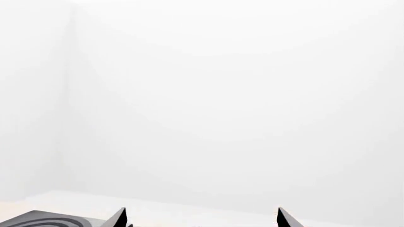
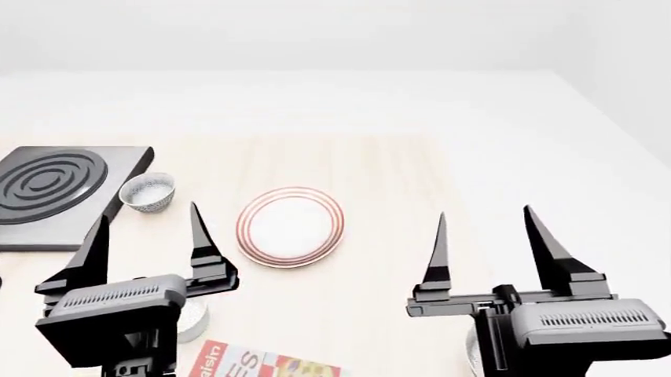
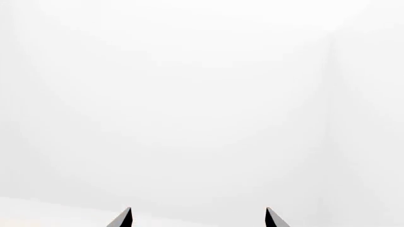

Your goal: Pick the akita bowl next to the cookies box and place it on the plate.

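Observation:
The cookies box (image 2: 267, 364) lies at the near edge of the table, only its red-and-white top showing. Right beside it, a white speckled rim (image 2: 195, 320) peeks out from behind my left gripper (image 2: 147, 216); this is the akita bowl, mostly hidden. The plate (image 2: 291, 226), white with red rings, rests mid-table. My left gripper is open and raised above the bowl and box. My right gripper (image 2: 485, 212) is open too, to the right of the plate. Both wrist views show spread fingertips (image 1: 120, 216) (image 3: 125, 216) against the white room.
A second speckled bowl (image 2: 148, 191) stands beside a black hob (image 2: 47, 192) at the left; the hob's corner (image 1: 44, 220) also shows in the left wrist view. A pale round edge (image 2: 473, 353) shows behind my right gripper. The wooden table goes on well to the right of the plate.

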